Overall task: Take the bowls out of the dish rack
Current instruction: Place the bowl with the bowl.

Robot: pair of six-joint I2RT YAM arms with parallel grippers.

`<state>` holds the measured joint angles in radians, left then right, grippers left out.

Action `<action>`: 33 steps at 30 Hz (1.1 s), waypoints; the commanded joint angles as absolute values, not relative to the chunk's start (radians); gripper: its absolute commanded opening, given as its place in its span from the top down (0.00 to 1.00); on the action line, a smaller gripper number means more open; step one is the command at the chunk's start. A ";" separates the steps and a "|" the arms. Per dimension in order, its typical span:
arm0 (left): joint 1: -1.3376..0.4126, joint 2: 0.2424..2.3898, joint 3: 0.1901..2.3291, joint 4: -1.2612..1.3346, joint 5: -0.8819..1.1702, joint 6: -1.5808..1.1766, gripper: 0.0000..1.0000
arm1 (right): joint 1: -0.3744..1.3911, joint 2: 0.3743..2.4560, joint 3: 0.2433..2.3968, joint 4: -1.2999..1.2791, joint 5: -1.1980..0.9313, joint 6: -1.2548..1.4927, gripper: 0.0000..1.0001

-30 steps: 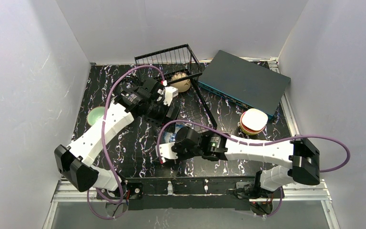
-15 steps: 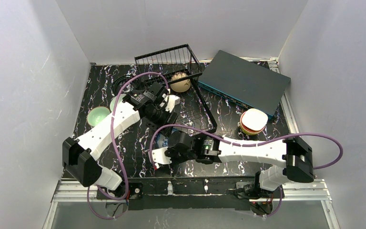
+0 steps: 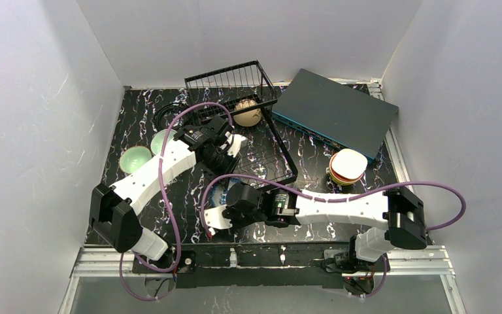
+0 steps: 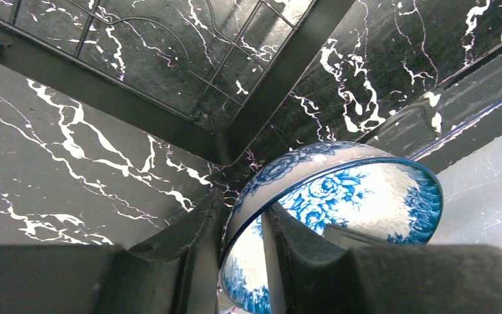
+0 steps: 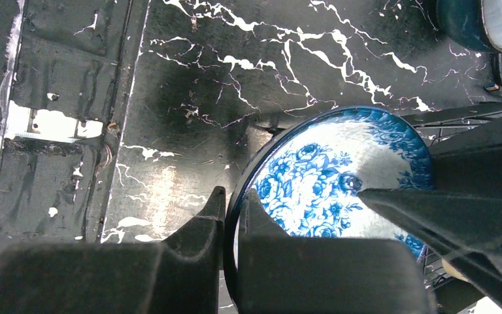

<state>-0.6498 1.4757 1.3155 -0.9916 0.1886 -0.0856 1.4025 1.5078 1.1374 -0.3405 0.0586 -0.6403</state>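
Bowls [image 3: 348,165] stacked on the desk [image 3: 314,163], green pair [image 3: 135,157] side by side; one beige bowl [image 3: 248,112] left in the rack [image 3: 286,157]. Left claw [image 4: 240,216] clamps a blue bowl [image 4: 359,196] by it; right claw [image 5: 234,196] clamps the same bowl.

— From above, can you see the bowl that the left fingers [image 4: 170,268] pinch?
— Only partly, the arms cover the rest. In the left wrist view this blue-and-white bowl [image 4: 353,196] is cut by the bottom edge, and the fingers hide its lower part.
— And on the right?
— The right fingers [image 5: 470,209], dark and blurred, hide the lower part of the same blue-and-white bowl [image 5: 314,176], which they grip. A dark teal bowl [image 5: 461,23] is cut off at the top right corner. One pale green bowl [image 3: 159,140] lies half under the left arm.
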 commanded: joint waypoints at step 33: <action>-0.607 1.163 1.211 -0.925 -0.093 -0.229 1.00 | 1.369 1.374 1.080 -0.276 0.301 -0.458 0.01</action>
<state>-0.6388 1.2091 1.2217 -0.9546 -0.0257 -0.1703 1.3987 1.4311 1.1042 -0.3351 0.2405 -0.5404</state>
